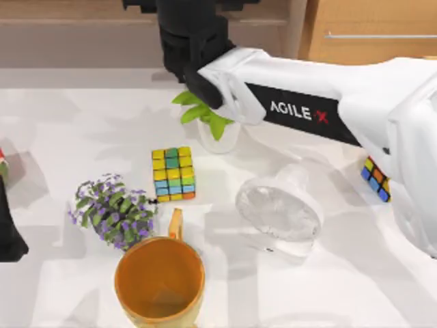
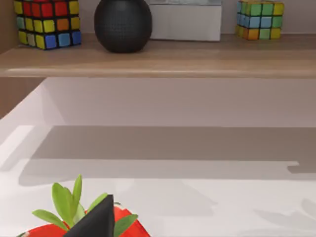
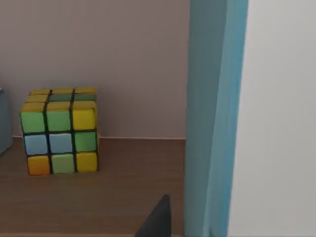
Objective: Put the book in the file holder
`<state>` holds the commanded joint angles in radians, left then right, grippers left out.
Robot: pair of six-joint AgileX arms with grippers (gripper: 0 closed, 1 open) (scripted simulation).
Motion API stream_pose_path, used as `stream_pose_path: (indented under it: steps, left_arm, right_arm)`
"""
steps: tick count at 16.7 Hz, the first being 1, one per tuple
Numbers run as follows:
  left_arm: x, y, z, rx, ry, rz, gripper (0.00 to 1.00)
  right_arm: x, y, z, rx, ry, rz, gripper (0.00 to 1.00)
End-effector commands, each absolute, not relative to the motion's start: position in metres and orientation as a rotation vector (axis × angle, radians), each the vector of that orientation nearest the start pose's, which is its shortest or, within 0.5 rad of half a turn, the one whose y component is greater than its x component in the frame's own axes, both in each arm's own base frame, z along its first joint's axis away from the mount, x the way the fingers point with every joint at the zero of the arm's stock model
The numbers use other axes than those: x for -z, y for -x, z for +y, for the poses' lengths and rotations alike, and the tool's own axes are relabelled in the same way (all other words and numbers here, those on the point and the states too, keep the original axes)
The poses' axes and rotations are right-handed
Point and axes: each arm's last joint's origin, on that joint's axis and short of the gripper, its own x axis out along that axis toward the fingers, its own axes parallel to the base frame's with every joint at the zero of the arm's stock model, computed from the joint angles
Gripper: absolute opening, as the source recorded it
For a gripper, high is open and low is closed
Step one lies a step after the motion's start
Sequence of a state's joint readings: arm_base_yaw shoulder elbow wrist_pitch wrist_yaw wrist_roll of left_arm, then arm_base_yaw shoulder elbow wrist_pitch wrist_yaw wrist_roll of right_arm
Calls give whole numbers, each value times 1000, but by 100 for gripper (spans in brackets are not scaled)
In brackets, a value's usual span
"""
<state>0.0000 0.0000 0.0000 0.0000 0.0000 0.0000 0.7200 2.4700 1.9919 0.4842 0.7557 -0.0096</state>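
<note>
The right arm [image 1: 321,109] is reaching across the white desk [image 1: 61,123] from the top view's right toward the far edge, its black wrist lying over a leafy green plant in a white pot [image 1: 217,133]; the right tool itself is hidden there, so I cannot tell whether it is released or clenched. In the right wrist view the book [image 3: 256,118] is standing upright very close to the camera, a white face with a teal-blue edge, above a wooden shelf [image 3: 113,192]; a puzzle cube [image 3: 60,131] is sitting on that shelf well to one side. The left arm [image 1: 10,225] is sitting parked at the desk's left edge; its tool's state cannot be told. On the desk a multicoloured cube [image 1: 173,173] is lying near the middle, a purple-flowered plant [image 1: 113,212] and an orange mug [image 1: 159,281] nearer the front, a clear glass vessel [image 1: 280,208] to their right.
</note>
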Motion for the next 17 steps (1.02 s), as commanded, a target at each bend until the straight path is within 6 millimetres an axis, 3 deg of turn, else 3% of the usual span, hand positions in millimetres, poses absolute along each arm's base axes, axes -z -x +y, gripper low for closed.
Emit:
stream_pose_path:
  steps: [6,17]
  left_arm:
    - [-160,-106,-1,0,0,0,100]
    - [-160,-106,-1,0,0,0,100]
  right_arm:
    - [-205,-436,365,7,13,-11,2]
    - [-210,-435,367,2,9,-13,0]
